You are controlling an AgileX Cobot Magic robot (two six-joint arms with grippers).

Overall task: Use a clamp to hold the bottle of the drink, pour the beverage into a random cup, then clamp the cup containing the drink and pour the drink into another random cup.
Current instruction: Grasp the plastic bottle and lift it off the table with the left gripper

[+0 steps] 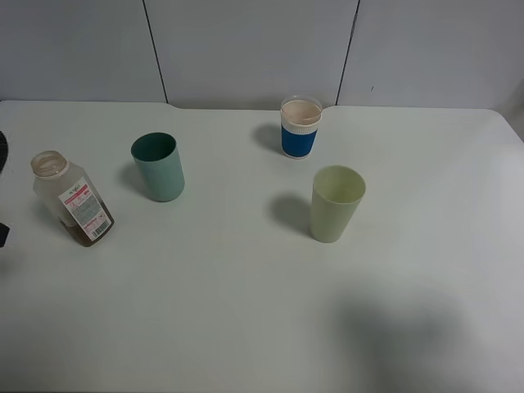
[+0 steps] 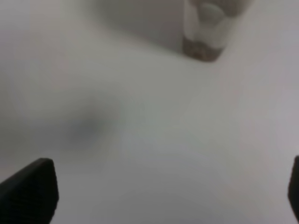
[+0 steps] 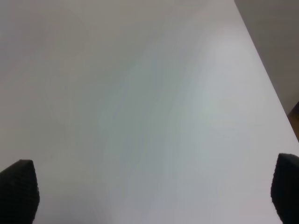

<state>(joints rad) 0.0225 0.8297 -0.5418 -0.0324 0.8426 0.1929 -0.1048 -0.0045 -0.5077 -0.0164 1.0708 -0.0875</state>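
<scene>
The clear bottle stands uncapped at the table's left, with brown beverage low inside it. In the left wrist view the bottle is blurred and well ahead of my left gripper, which is open with nothing between its fingertips. A pale yellow-green cup stands right of centre, and a short blue cup with a white ribbed rim stands behind it. My right gripper is open over bare table, its fingertips wide apart. Only the edge of my left gripper shows in the high view.
A teal-green tumbler stands upright between the bottle and the blue cup. The white table ends at a grey panelled wall behind. Its right edge shows in the right wrist view. A black arm part pokes in at the left edge.
</scene>
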